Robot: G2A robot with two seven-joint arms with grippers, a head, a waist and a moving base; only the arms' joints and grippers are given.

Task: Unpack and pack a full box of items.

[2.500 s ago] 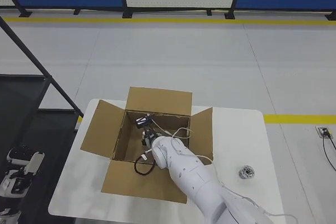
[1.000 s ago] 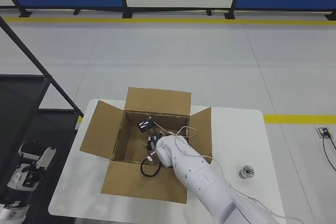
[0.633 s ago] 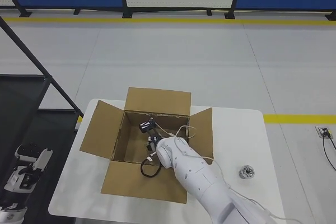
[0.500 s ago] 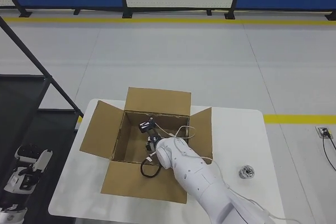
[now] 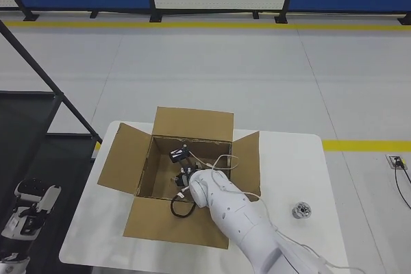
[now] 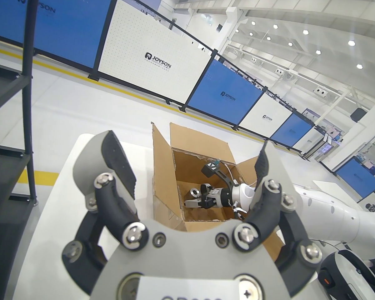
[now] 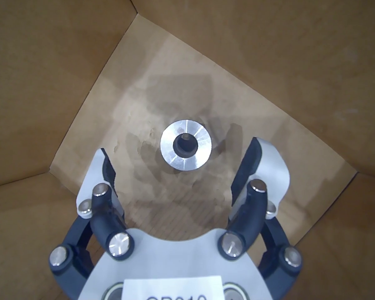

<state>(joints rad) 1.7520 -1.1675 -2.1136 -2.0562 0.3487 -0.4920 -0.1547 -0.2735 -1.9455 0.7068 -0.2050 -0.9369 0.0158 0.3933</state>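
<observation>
Right tool point(image 7: 178, 152) has nudged around inside the open brown cardboard box point(image 5: 192, 125) over the last couple of seconds. It's now lined up over the silver metal ring with a centre hole point(image 7: 186, 148), lying flat on the box floor. Jaws wide open, holding nothing, no contact with the ring that I can see. Reads as pre-grasp for unpacking. A small round silver part point(image 5: 301, 209) is already out on the white counter point(image 5: 288, 157). Left tool point(image 6: 189, 146) spread open, empty, off the counter's side.

The top view looks down on the box point(image 5: 194, 123) from above the desk point(image 5: 291, 164). The left wrist view faces that box from well beside it; the right wrist view looks closely at its floor.
</observation>
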